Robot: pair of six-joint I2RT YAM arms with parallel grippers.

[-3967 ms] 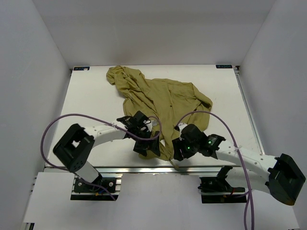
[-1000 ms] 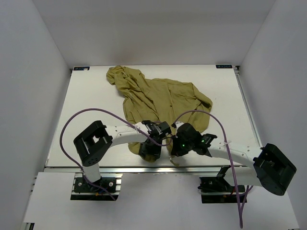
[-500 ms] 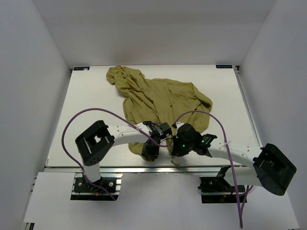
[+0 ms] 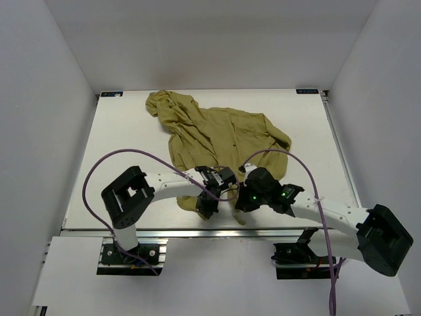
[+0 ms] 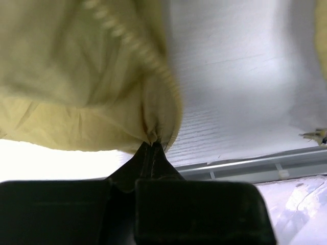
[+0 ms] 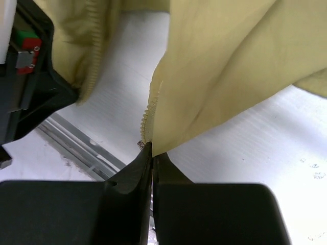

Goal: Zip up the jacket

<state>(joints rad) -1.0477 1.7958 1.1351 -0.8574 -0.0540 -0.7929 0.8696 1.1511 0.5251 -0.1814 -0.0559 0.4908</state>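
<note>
The olive-yellow jacket [image 4: 217,135] lies rumpled across the middle of the white table, hood toward the far left. Its lower hem reaches the near edge between both arms. My left gripper [image 4: 205,205] is shut on a fold of jacket [image 5: 87,87] fabric at the hem, right beside a row of zipper teeth [image 5: 138,48]. My right gripper [image 4: 241,205] is shut on the bottom corner of the other front edge of the jacket [image 6: 225,66], where zipper teeth [image 6: 149,109] run up from the pinch. The left gripper's black body [image 6: 25,87] shows at the left of the right wrist view.
The table's [image 4: 125,164] metal front rail [image 4: 197,232] runs just below both grippers. White walls enclose the left, right and far sides. Purple cables loop over each arm [image 4: 118,158].
My left gripper has closed on the jacket's hem over the last second. The right arm shifted slightly, its elbow swinging right, still holding its edge.
</note>
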